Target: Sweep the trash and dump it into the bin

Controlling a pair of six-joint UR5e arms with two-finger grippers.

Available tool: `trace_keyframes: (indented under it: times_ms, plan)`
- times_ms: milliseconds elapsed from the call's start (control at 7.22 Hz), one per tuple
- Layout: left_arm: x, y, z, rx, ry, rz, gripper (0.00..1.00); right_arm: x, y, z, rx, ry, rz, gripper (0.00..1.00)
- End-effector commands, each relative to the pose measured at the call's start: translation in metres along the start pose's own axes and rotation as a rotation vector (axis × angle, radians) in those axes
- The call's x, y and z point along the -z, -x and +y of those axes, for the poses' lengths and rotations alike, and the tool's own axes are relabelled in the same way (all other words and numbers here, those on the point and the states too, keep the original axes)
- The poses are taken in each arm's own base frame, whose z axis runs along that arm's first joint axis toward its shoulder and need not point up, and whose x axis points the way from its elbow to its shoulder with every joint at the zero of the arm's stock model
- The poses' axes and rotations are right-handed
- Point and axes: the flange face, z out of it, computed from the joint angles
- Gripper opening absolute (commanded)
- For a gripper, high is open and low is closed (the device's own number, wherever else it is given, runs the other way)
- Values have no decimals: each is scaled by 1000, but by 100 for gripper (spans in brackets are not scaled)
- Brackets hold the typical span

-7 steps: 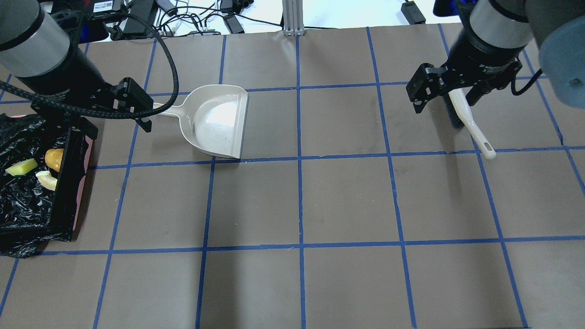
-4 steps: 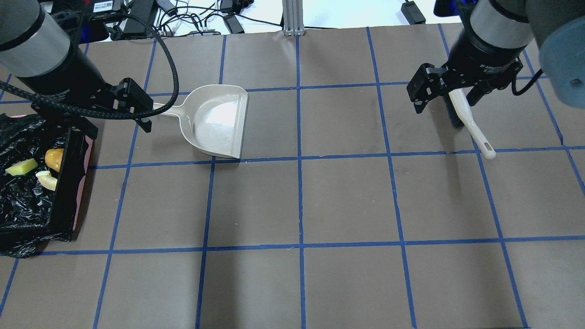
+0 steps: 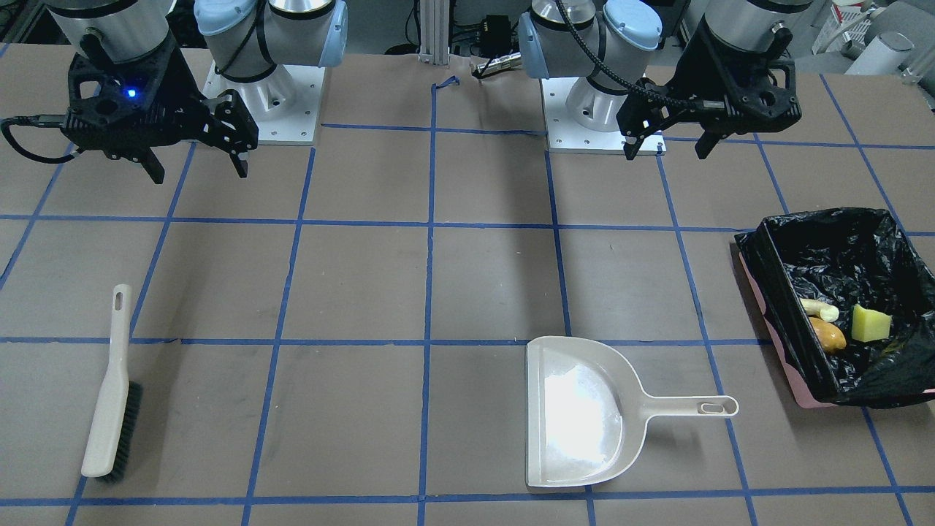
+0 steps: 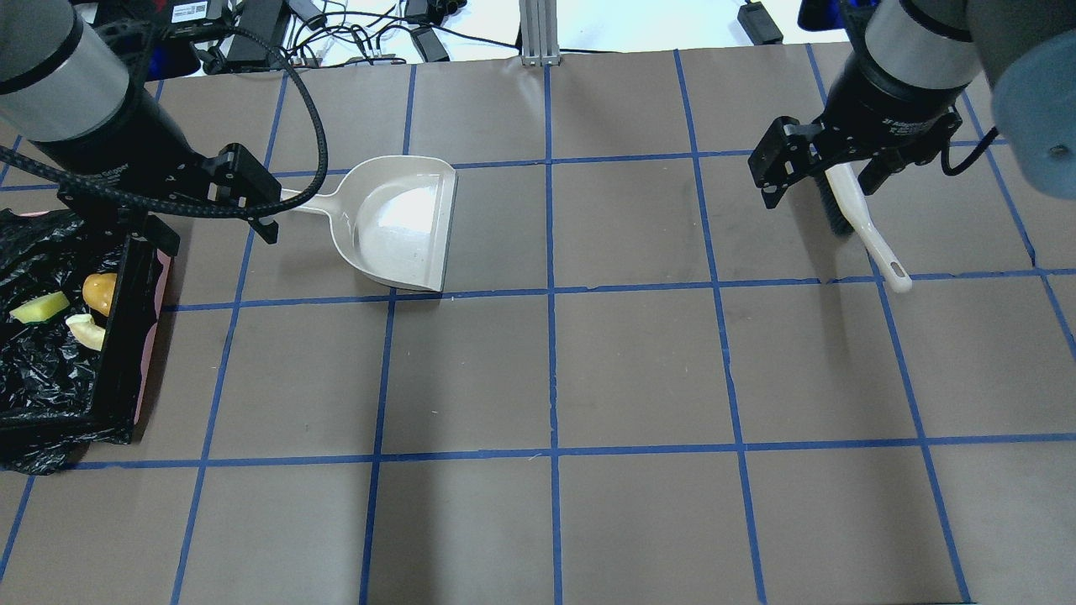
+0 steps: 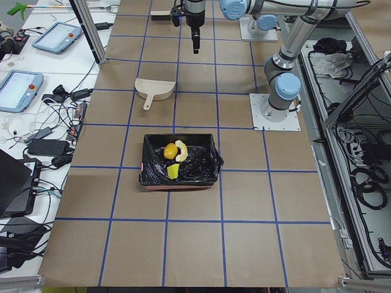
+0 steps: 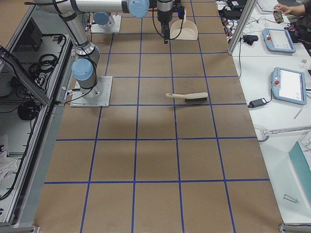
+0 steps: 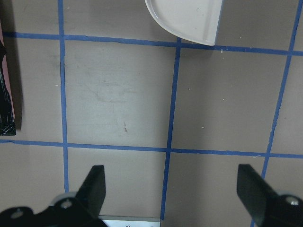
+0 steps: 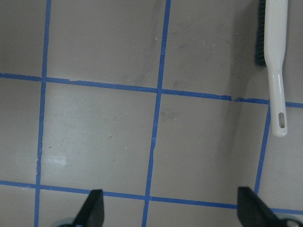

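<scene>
The trash lies inside the black-lined bin (image 3: 789, 299) (image 4: 118, 336) (image 5: 201, 162): a cream slice (image 3: 819, 309) (image 4: 87, 330), a yellow-green wedge (image 3: 871, 324) (image 4: 38, 307) and a golden-brown lump (image 3: 829, 336) (image 4: 99, 291). The beige dustpan (image 3: 577, 409) (image 4: 403, 223) (image 7: 187, 19) sits on the table with nothing in it. My left gripper (image 3: 666, 146) (image 4: 217, 235) (image 7: 173, 189) hangs open above the table between the bin and the pan's handle, holding nothing. My right gripper (image 3: 199, 172) (image 4: 820, 189) (image 8: 171, 210) is open and raised near the brush (image 3: 109, 387) (image 4: 857, 218) (image 8: 276, 56), which lies flat.
The brown table surface (image 4: 555, 370) is marked with a blue tape grid. Cables and power bricks (image 4: 353, 34) lie past the far edge. Both robot bases (image 3: 263, 95) stand at the robot's side. Tablets (image 6: 279, 39) rest on a side desk.
The right gripper has not moved. Dustpan, brush, bin and trash stay where they were.
</scene>
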Motion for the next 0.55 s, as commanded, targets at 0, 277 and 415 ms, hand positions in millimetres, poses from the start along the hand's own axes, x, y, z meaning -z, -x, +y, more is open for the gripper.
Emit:
trace_keyframes:
  times_ms: [0,277,415]
  plan:
    - [-1,0,-1,2,2,0,100,-1,0,0,0,3,0,100]
    - [-1,0,-1,0,3,0,100,-2,0,1,1,5,-1,100]
    - [-1,0,0,0,3,0,100,-2,0,1,0,4,-2,100]
